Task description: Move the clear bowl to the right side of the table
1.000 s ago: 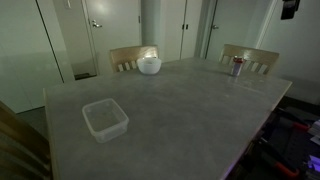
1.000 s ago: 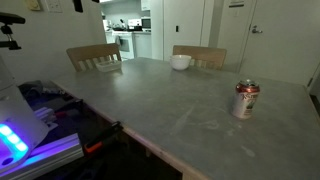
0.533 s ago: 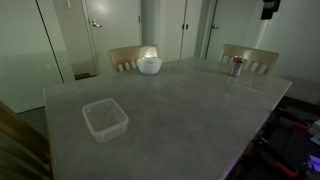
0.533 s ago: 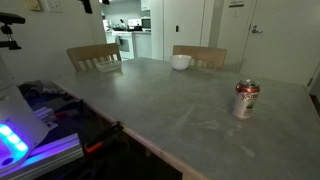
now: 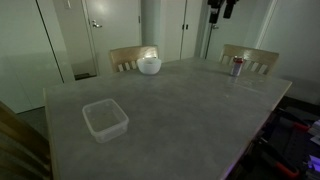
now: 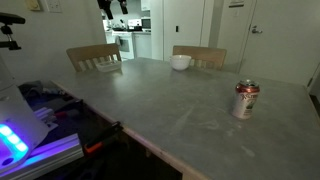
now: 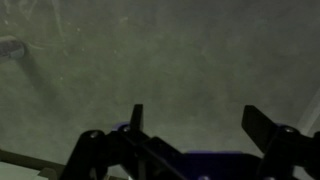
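Observation:
The clear bowl [image 5: 104, 119] is a squarish see-through container sitting on the grey table [image 5: 180, 110] near its front left corner in an exterior view. It is also in view in the other exterior view, but out of view in the wrist view. My gripper [image 5: 220, 9] hangs high above the far side of the table, far from the bowl, and also shows at the top edge of an exterior view [image 6: 113, 6]. In the wrist view my gripper [image 7: 196, 112] is open and empty, with only grey tabletop [image 7: 180, 60] between the fingers.
A white round bowl [image 5: 149, 65] [image 6: 181, 62] stands at the table's far edge. A small metallic can [image 5: 237, 66] [image 6: 246, 99] stands near another edge. Wooden chairs [image 5: 128, 58] [image 5: 250, 57] stand behind the table. Lit equipment [image 6: 20, 125] sits beside it.
My gripper has moved sideways high above the table, leftward along the top of an exterior view, and rightward in the other exterior view. The objects on the table have not moved.

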Motion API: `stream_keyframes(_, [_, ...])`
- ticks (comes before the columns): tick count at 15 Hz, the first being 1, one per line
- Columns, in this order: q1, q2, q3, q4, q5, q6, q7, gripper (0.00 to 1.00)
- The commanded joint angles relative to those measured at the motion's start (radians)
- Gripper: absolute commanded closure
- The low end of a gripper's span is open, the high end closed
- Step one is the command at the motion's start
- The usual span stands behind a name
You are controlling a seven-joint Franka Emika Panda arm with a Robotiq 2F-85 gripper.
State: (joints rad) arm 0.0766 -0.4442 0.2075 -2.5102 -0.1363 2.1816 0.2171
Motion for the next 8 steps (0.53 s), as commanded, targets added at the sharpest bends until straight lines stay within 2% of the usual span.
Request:
stream_keyframes(1, [0.021, 0.141, 0.038, 0.088, -0.007, 0.07, 0.044, 0.0])
stream_keyframes(6, [0.074, 0.314, 0.096, 0.194, -0.016, 0.122, 0.091, 0.0])
stream_keyframes(8, [0.087, 0.431, 0.105, 0.285, -0.043, 0.133, 0.113, 0.0])
